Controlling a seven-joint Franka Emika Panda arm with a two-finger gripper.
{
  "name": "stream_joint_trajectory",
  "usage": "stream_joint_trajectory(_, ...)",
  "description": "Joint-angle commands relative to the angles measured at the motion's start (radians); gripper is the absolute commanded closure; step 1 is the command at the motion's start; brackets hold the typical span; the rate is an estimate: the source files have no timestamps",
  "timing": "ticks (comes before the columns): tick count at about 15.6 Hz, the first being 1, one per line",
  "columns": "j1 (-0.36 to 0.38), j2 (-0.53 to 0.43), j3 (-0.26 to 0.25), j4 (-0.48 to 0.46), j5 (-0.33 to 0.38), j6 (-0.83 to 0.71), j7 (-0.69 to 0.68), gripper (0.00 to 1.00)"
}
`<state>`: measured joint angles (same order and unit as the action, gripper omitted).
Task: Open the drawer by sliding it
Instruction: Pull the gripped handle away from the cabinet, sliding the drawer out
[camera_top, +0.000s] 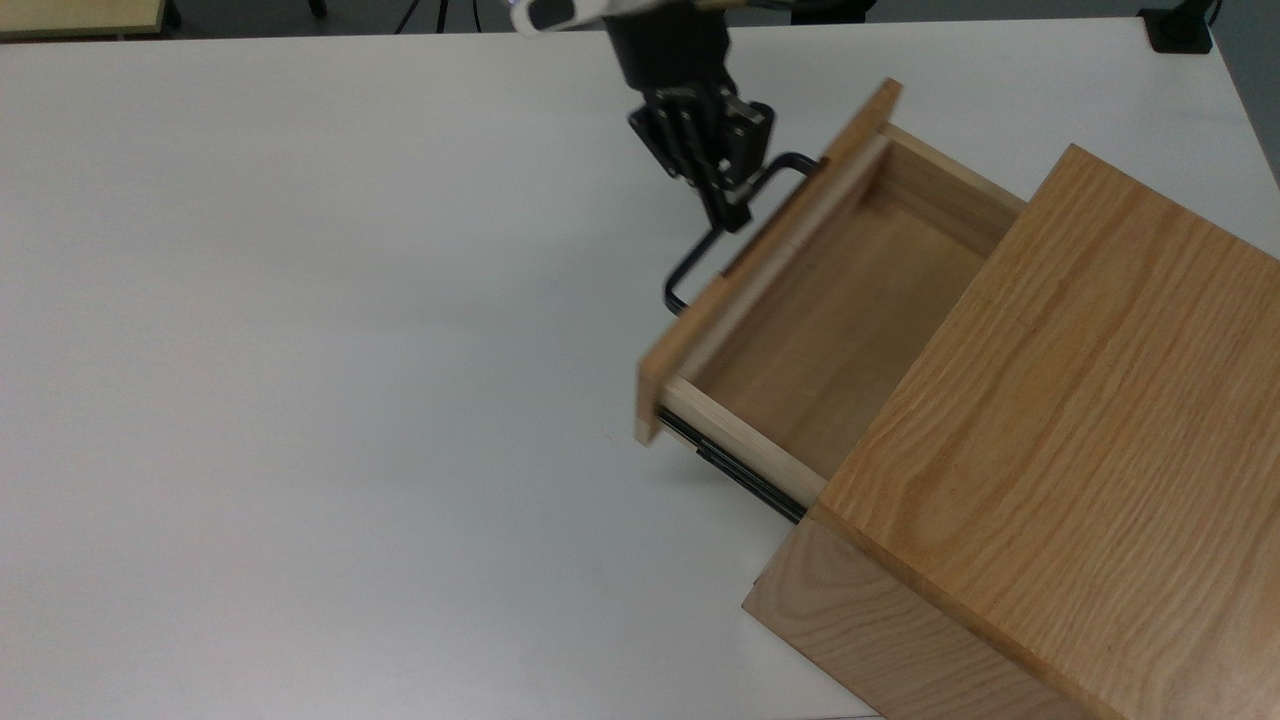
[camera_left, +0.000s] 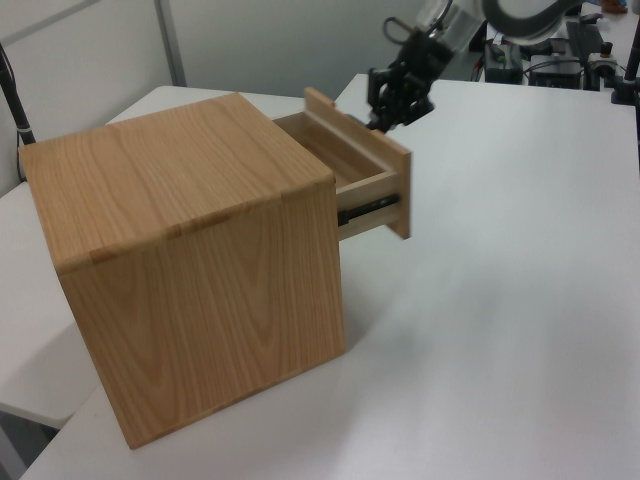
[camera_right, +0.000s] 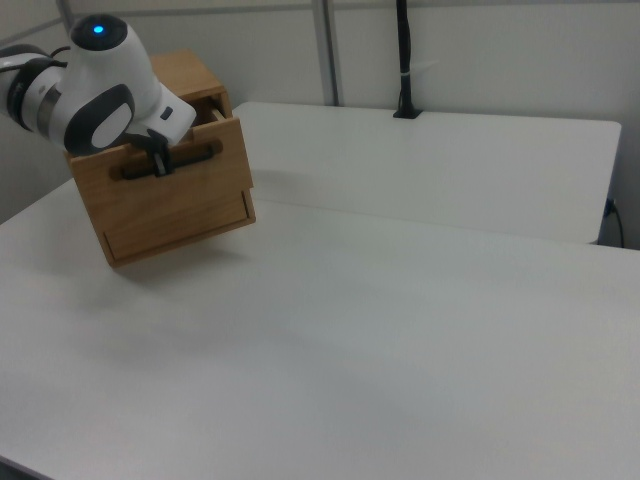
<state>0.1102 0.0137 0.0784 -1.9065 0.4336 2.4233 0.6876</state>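
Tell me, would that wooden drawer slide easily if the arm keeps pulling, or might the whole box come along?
The drawer probably glides easily: black rails show under its side in the top view. The cabinet looks solid and broad-based, so it likely stays put. The gripper is shut on the handle, a thin rigid bar, which probably won't flex.

no readable text, labels, numbers or signs anywhere

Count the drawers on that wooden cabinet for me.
1 open drawer, pulled out of the cabinet toward the top view's left, the hand shut on its black handle. The right view shows a lower front panel, possibly a second drawer.
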Motion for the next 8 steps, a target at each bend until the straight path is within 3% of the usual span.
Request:
stream_joint_trajectory(1,-0.084,-0.118,0.0,-0.04,0.011,-0.14,-0.04,0.99)
stream_joint_trajectory(5,-0.147,-0.129,-0.002,-0.031,0.011,-0.233,-0.118,0.95)
stream_joint_trajectory(8,-0.159,-0.133,-0.009,-0.013,0.011,-0.254,-0.12,0.71)
